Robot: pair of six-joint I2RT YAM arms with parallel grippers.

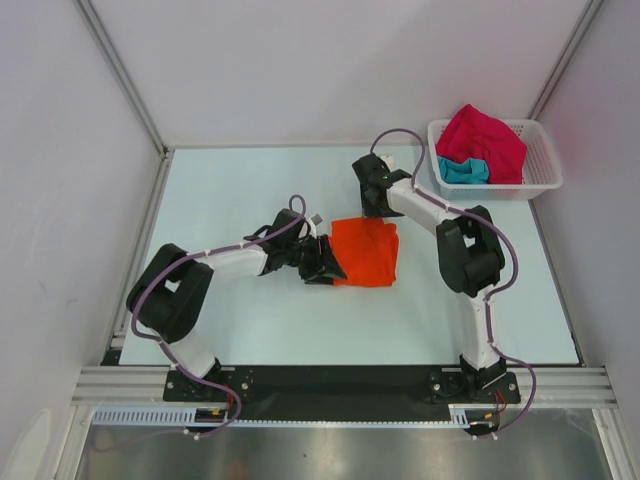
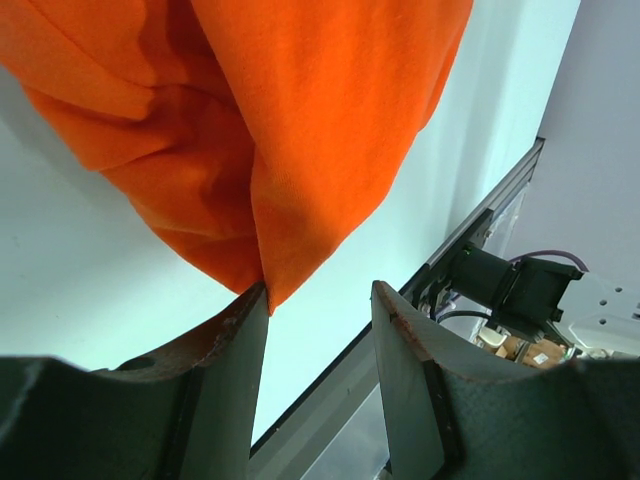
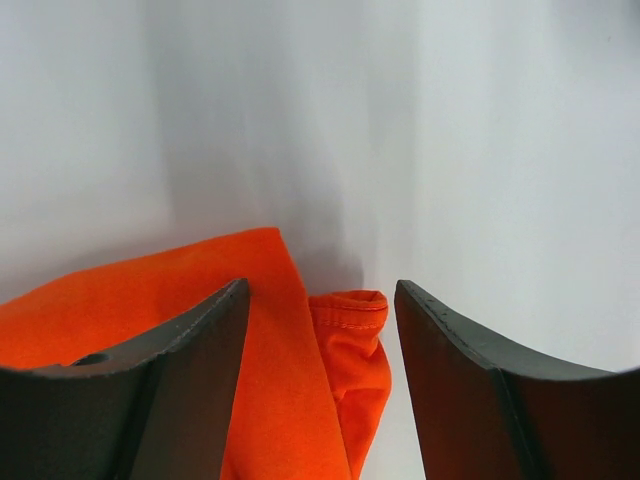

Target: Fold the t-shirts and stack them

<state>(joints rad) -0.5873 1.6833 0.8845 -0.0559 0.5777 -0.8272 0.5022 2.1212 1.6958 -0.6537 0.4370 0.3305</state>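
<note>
An orange t-shirt (image 1: 367,252) lies roughly folded in the middle of the table. My left gripper (image 1: 327,264) sits low at its left edge. In the left wrist view the jaws (image 2: 321,292) stand open with nothing between them, and a hanging corner of the orange cloth (image 2: 300,120) touches the tip of one finger (image 2: 250,310). My right gripper (image 1: 378,207) hovers over the shirt's far edge. It is open (image 3: 320,290), with the orange cloth (image 3: 290,380) and a sleeve hem (image 3: 350,305) lying beneath the gap. A crimson-pink t-shirt (image 1: 485,140) and a teal one (image 1: 462,170) lie bunched in the basket.
The white lattice basket (image 1: 545,150) stands at the back right corner of the table. White walls enclose the table on three sides. A metal rail (image 2: 470,230) runs along the table's edge, and an arm's dark motor housing (image 2: 515,285) sits beyond it.
</note>
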